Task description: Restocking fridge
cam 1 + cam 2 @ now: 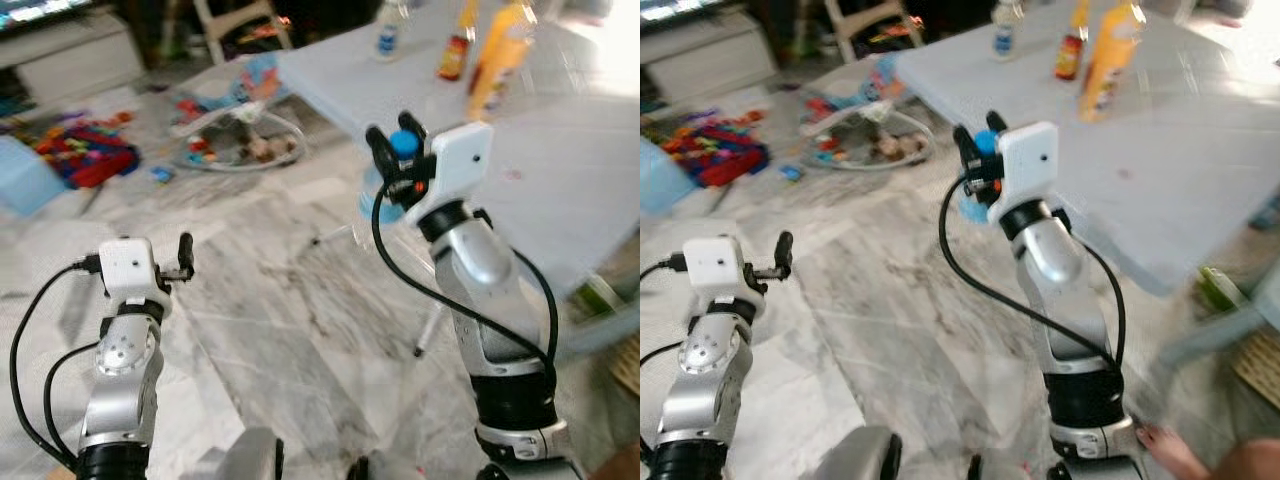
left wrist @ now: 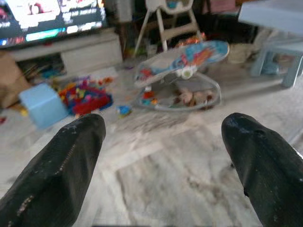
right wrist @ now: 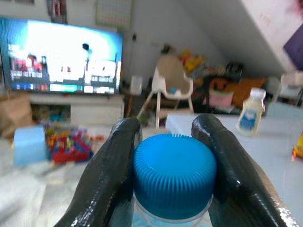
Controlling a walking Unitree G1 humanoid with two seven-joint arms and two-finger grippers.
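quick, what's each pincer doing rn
Left pincer: open, holding nothing.
Right pincer: closed on the ribbed blue cap of a clear plastic bottle.

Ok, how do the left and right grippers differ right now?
The right gripper is raised beside the grey table, its fingers shut on the blue-capped bottle. The left gripper sits lower over the marble floor, open and holding nothing. Both have two long black fingers on a white wrist housing.
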